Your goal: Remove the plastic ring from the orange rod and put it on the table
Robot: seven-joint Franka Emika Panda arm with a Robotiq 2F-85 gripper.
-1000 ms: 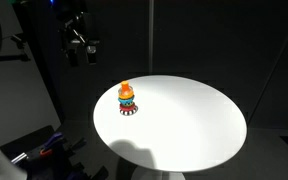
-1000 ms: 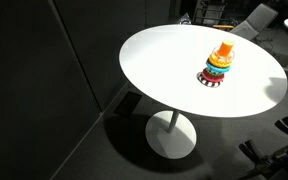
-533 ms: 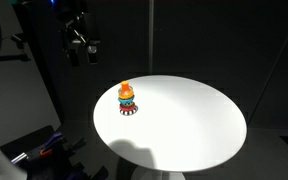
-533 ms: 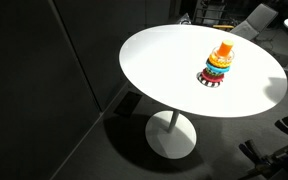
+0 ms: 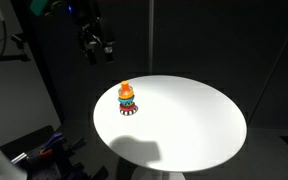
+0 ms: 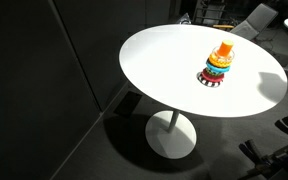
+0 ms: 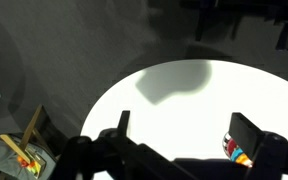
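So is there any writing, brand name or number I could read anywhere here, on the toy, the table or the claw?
No text can be read anywhere.
The toy shows only coloured rings and a striped base.
The table has a plain white top.
The claw is too dark and small to show any label.

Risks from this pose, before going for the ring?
The open pincer hangs high, off to one side of the small ring-stacking toy; a misaligned descent could knock it across the round white table. Its coloured plastic rings sit closely stacked under the orange rod tip, so it may grab two.
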